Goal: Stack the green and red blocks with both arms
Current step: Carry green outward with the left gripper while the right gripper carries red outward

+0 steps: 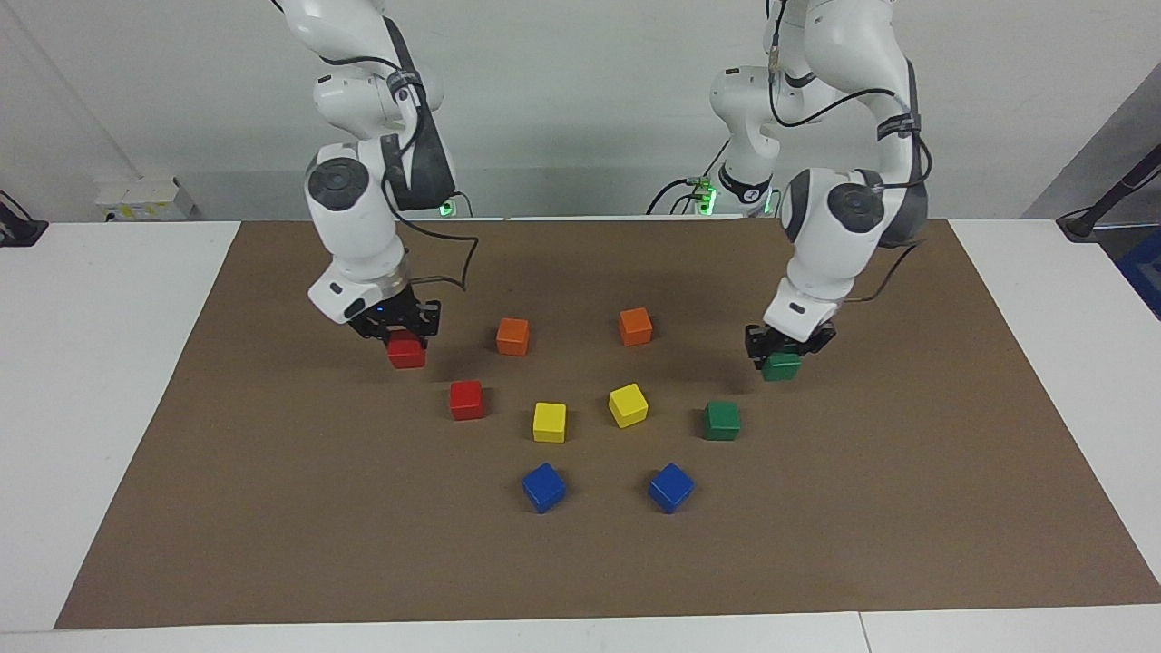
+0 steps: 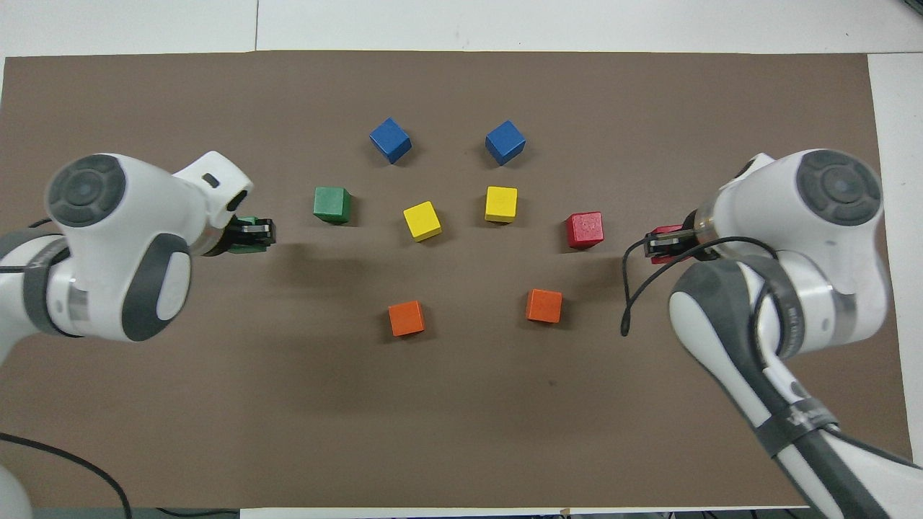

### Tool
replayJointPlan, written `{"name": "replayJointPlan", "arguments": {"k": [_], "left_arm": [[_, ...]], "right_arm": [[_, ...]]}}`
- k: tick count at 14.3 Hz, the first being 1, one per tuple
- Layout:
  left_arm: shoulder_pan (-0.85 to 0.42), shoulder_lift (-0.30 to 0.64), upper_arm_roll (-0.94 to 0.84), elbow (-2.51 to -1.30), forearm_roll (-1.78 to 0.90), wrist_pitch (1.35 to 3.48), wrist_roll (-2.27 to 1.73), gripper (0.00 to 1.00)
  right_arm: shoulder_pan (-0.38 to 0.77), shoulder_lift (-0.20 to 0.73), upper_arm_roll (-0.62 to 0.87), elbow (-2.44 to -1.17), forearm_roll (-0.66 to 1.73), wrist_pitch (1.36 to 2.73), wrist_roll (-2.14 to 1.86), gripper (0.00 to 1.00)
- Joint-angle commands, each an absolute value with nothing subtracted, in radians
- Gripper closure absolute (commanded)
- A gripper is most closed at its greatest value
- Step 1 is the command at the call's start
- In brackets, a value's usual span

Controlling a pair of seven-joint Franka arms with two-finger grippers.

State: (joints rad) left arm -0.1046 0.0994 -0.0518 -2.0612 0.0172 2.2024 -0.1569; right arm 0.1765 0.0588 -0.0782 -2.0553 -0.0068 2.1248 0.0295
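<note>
The right gripper (image 1: 399,334), a small black two-finger pincer on the white jointed right arm, is closed on a bright red glossy cube (image 1: 406,352). The cube hangs from the fingertips, gripped by its upper part, which leaves its flat underside free to be set down on something. In the facing view it looks lifted clear of the brown paper mat (image 1: 272,508), with a shadow under it. The second red glossy cube (image 1: 466,400) rests on the mat near this gripper, toward the middle of the table, flat and bare on top. I judge it to be the base meant for the held one.

Between the two grippers lie the blocks that take no part in the task: two orange cubes (image 1: 512,336), two yellow cubes (image 1: 549,423) and two blue cubes (image 1: 543,487), all apart from one another and from both grippers.

The second dark green glossy cube (image 1: 722,421) sits on the mat near the left gripper (image 1: 785,349), again toward the table's middle, its top free. That black two-finger pincer on the white left arm is clamped on a dark green glossy cube (image 1: 781,366), held in the air from above in the same way, so each arm carries the upper block for its own colour's stack. Neither stack is made yet.
</note>
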Motion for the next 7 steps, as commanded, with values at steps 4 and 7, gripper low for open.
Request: {"name": "replayJointPlan", "arguments": {"k": [4, 7], "left_arm": [[0.191, 0.074, -0.063, -2.097, 0.032, 2.197, 0.129, 1.0], [0.258, 0.081, -0.063, -2.172, 0.032, 2.288, 0.198, 1.0]], "right_arm": [[0.009, 0.117, -0.074, -2.141, 0.012, 2.316, -0.222, 1.0], [0.002, 0.118, -0.074, -2.158, 0.014, 2.321, -0.222, 1.0]]}}
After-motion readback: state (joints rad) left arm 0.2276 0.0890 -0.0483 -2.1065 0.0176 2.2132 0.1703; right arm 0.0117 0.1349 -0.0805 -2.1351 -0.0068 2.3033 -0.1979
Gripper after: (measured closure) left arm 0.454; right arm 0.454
